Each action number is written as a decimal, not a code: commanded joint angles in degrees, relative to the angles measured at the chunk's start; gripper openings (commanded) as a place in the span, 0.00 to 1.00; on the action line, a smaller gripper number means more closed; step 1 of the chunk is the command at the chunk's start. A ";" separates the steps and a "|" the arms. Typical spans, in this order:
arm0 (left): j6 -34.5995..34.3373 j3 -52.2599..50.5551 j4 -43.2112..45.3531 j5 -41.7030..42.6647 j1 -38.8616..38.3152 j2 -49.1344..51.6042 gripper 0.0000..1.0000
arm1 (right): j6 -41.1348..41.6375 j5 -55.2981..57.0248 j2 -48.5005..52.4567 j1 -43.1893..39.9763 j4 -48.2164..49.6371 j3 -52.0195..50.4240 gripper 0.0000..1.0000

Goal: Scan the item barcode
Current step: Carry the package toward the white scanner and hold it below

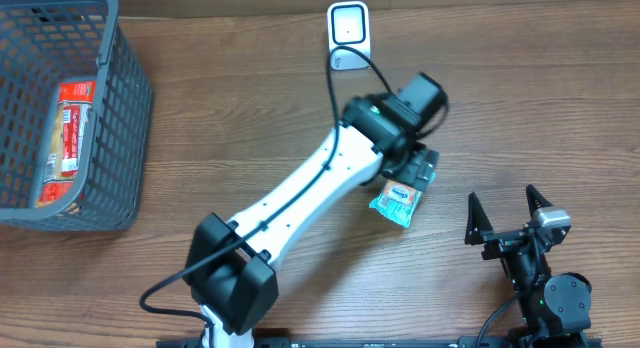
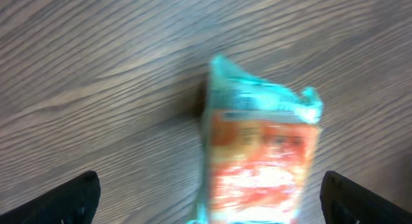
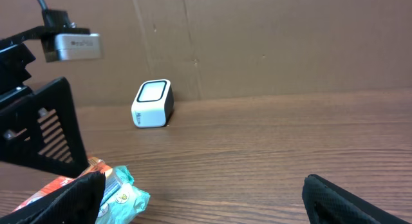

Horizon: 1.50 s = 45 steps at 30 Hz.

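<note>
The scene is set on a wood-grain table [image 1: 240, 78], its brown surface streaked with darker lines (the grain is seen clearest in the left wrist view). Behind the far edge, a plain brown cardboard wall [image 3: 290, 37] is stood upright, evenly lit and crossed by one vertical seam.

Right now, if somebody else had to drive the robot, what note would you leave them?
Left gripper: jaws open over the teal packet, which lies loose on the table.
Right gripper: open, empty, off to the side.
Scanner stands at the far edge; the basket holds another packet.
Done: no scan that shows.
Left: grip the packet, show its barcode to the scanner.
</note>
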 commanded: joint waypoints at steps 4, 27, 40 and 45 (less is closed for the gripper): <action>14.23 1.55 -2.99 23.89 8.96 -0.48 1.00 | -0.42 -0.15 -0.50 -0.09 0.13 -0.61 1.00; 20.74 1.40 -5.62 26.75 13.16 1.97 0.29 | -0.42 -0.15 -0.50 -0.09 0.13 -0.61 1.00; 23.58 1.40 -7.13 34.05 13.16 5.64 0.28 | -0.42 -0.15 -0.50 -0.09 0.13 -0.61 1.00; 24.39 1.40 -7.13 35.98 13.18 5.64 0.34 | -0.42 -0.15 -0.50 -0.09 0.13 -0.61 1.00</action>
